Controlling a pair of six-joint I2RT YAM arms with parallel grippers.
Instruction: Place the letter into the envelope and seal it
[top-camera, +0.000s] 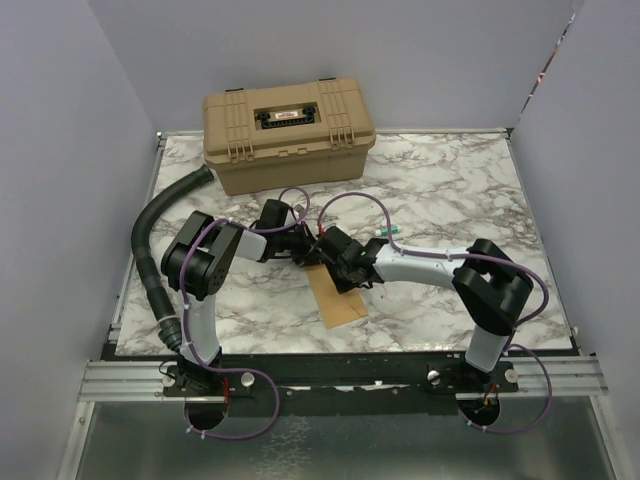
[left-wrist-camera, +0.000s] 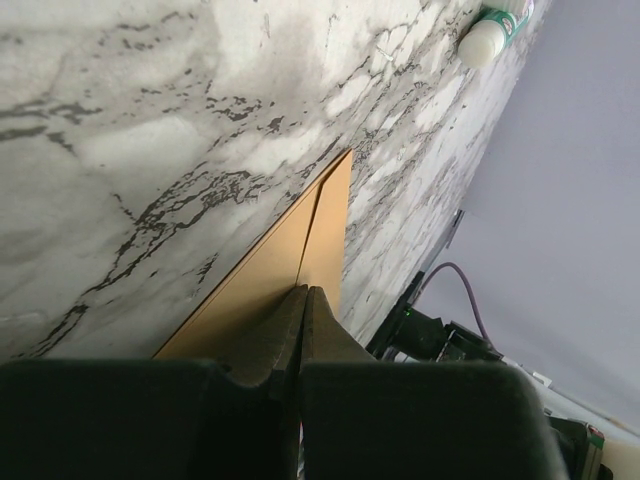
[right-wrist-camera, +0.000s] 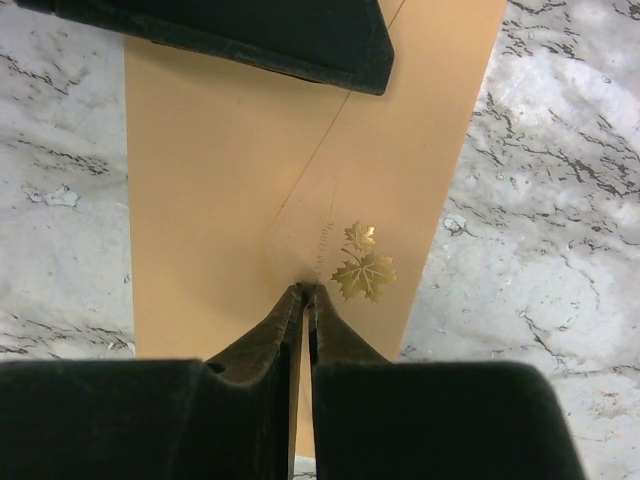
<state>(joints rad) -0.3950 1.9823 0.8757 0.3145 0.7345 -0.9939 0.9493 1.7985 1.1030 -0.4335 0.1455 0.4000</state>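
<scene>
Sealing stage, seen from above and from both wrists. The kraft-brown envelope (top-camera: 338, 298) lies flat on the marble counter (top-camera: 440, 190), between the two arm bases, its long axis running from near-right to far-left. Its pointed flap appears folded down. The seam lines meet at a point beside a gold maple-leaf sticker (right-wrist-camera: 365, 272).

The right pincer (right-wrist-camera: 305, 292) is all but pressed together, with only a thin slit between its fingers. Its tips rest at the flap's point, and nothing can be seen held between them. The left pincer (left-wrist-camera: 303, 292) is pressed fully together, its tips at the envelope's edge towards the far end.

The letter shows in no view and is probably already inside.

The envelope lies directly under both pincers, so neither arm has to reach. The right one stands nearer the flap point, where any pressing along the seams would begin.
</scene>
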